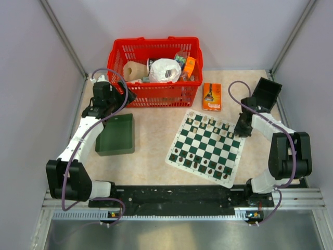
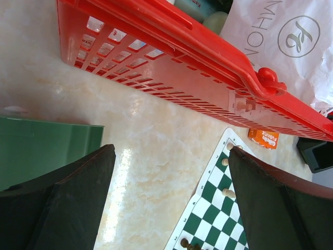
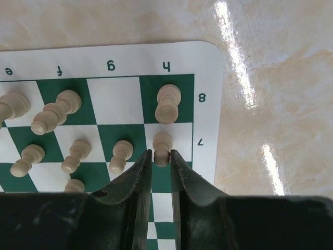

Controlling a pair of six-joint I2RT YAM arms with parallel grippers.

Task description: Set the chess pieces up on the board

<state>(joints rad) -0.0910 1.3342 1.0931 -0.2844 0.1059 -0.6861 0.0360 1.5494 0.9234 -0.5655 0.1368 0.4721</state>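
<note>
**Low over h7 — narrow fingertips on either side of a cream pawn**

From the right wrist: right gripper point(image 3: 161, 155) down at the h-file corner of the board point(image 3: 207, 135), jaws drawn nearly together, a cream pawn point(image 3: 163, 141) upright between the tips on h7. Cannot tell whether the tips press the pawn or merely flank it. Just beyond, on h8, a cream rook point(image 3: 167, 104). Along row 7 toward the e-file, three more cream pawns point(image 3: 120, 155), each on its own square. Taller cream pieces on f8 and e8.

From above: board tilted on the beige table point(image 1: 156, 151), right of centre. Cream pieces point(image 1: 208, 122) along its far edge, dark pieces point(image 1: 200, 164) along the near edge.

Over on the left: left gripper point(image 2: 171, 151) spread wide and holding nothing — above the table beside the red basket point(image 2: 171, 67) and the dark green tray point(image 2: 47, 146), well apart from the board. Beyond the board's far edge, an orange pack point(image 1: 211, 97) and a black tray point(image 1: 266, 92).
</note>
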